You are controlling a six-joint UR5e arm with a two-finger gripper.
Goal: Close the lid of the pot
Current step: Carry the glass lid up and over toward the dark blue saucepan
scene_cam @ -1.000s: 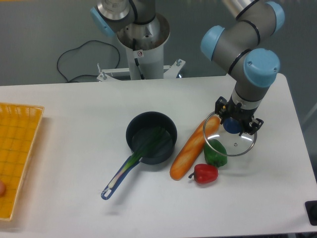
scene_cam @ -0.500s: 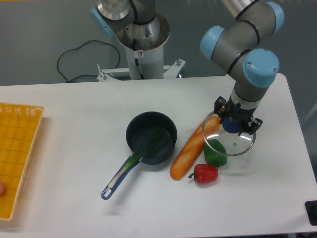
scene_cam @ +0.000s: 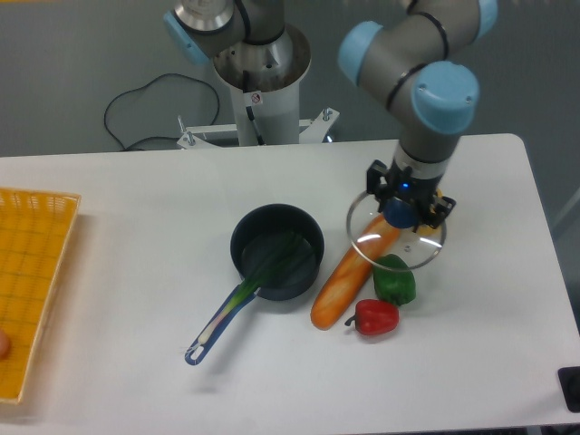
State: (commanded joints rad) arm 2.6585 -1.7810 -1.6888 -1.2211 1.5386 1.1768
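Note:
The dark blue-black pot stands open near the middle of the white table, its long blue-and-green handle pointing to the lower left. To its right, my gripper points straight down and is shut on the blue knob of the clear glass lid. The lid hangs lifted, roughly level, over the upper end of the bread loaf and the green pepper. It is still well to the right of the pot.
An orange bread loaf lies diagonally just right of the pot. A green pepper and a red pepper sit beside it. A yellow basket occupies the table's left edge. The robot base stands behind.
The gripper has carried the lid a little further up and to the left, over the top of the bread loaf. The pot has not moved.

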